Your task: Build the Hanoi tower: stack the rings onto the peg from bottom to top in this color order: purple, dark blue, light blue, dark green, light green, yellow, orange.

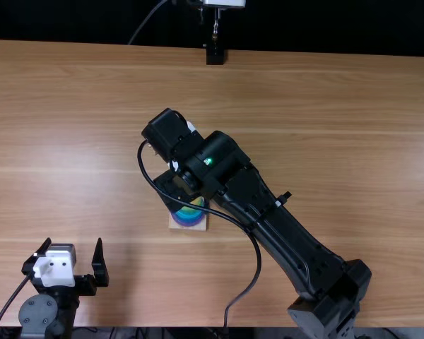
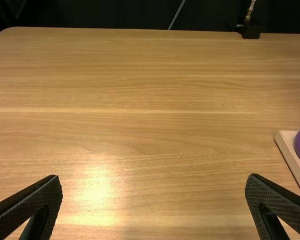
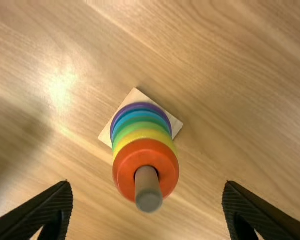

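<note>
Your right gripper (image 1: 174, 186) is over the ring tower near the middle of the table (image 1: 85, 127), its fingers spread wide with nothing gripped. In the right wrist view you see the wooden peg (image 3: 147, 182) between them, apart from both, poking up through the orange ring (image 3: 123, 172). Under that come the yellow ring (image 3: 140, 135), green and blue rings, then the purple ring (image 3: 113, 126) lowest, on the square wooden base (image 3: 136, 96). Your left gripper (image 1: 73, 244) is at the near left, also wide and empty, with the tower well apart, to its right and farther.
</note>
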Robot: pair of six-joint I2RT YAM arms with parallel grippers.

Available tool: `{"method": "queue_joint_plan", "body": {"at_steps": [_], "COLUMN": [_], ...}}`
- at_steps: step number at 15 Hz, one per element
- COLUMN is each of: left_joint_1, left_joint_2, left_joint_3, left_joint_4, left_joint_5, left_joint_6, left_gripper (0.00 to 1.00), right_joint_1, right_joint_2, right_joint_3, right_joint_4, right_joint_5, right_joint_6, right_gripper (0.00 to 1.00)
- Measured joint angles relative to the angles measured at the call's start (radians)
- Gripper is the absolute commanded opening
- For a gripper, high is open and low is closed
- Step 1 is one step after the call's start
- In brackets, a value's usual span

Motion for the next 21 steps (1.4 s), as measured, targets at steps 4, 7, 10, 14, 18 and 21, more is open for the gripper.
{"method": "queue_joint_plan", "body": {"at_steps": [4, 7, 10, 14, 18, 21], "left_joint_1": [0.0, 0.0, 0.0, 0.0, 0.0, 0.0], "left_joint_2": [0.0, 0.0, 0.0, 0.0, 0.0, 0.0], "left_joint_3": [0.0, 0.0, 0.0, 0.0, 0.0, 0.0], "left_joint_4": [0.0, 0.0, 0.0, 0.0, 0.0, 0.0], "left_joint_5": [0.0, 0.0, 0.0, 0.0, 0.0, 0.0], "left_joint_6": [0.0, 0.0, 0.0, 0.0, 0.0, 0.0], "left_gripper": [1.0, 1.0, 1.0, 1.0, 1.0, 1.0], "right_joint_1": [-0.129, -0.352, -0.484, -0.591, -0.658, -0.717], "right_joint_2": [-0.002, -0.097, -0.283, -0.534, -0.83, -1.094], "right_joint_3": [-0.056, -0.343, -0.607, -0.894, -1.218, -1.423], "right_joint_4": [0.134, 0.441, 0.715, 0.911, 1.295, 1.548], "right_joint_5": [-0.008, -0.008, 0.003, 0.0, -0.001, 0.0], "right_joint_6": [0.0, -0.001, -0.008, -0.018, -0.019, -0.019], "right_gripper": [1.0, 1.0, 1.0, 1.0, 1.0, 1.0]}}
